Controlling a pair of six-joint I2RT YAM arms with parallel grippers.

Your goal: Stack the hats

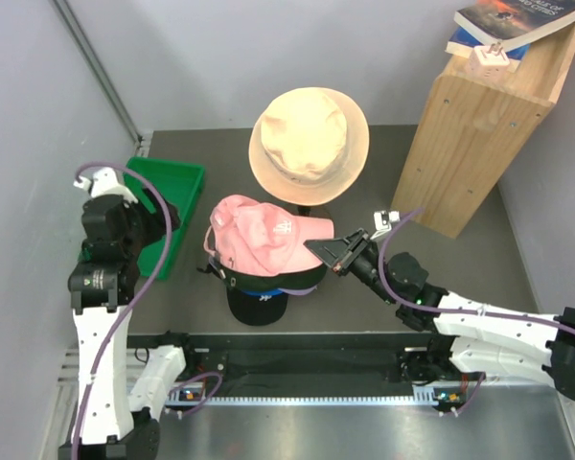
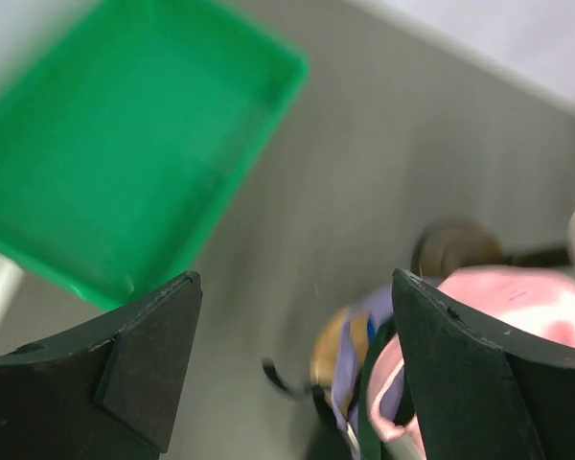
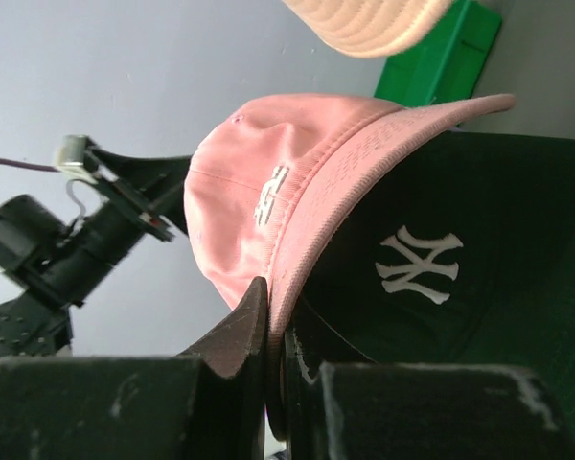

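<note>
A light pink cap (image 1: 259, 235) lies on top of a pile of hats, with a black cap (image 1: 259, 305) and slivers of blue and lavender under it. My right gripper (image 1: 331, 251) is shut on the pink brim at the pile's right side. The right wrist view shows the pink brim (image 3: 364, 153) pinched between the fingers of the right gripper (image 3: 280, 326), and the black cap (image 3: 460, 240) with its white logo just below. My left gripper (image 1: 163, 218) hovers left of the pile, open and holding nothing. In the left wrist view the left gripper (image 2: 292, 364) has the pink cap (image 2: 527, 307) and lavender cloth (image 2: 364, 316) by its right finger.
A green tray (image 1: 168, 206) sits at the left, also visible as the green tray (image 2: 125, 153) under the left wrist. A cream bucket hat (image 1: 309, 144) stands on a stand behind the pile. A tall wooden box (image 1: 479, 125) with books (image 1: 508, 24) on it stands at the right.
</note>
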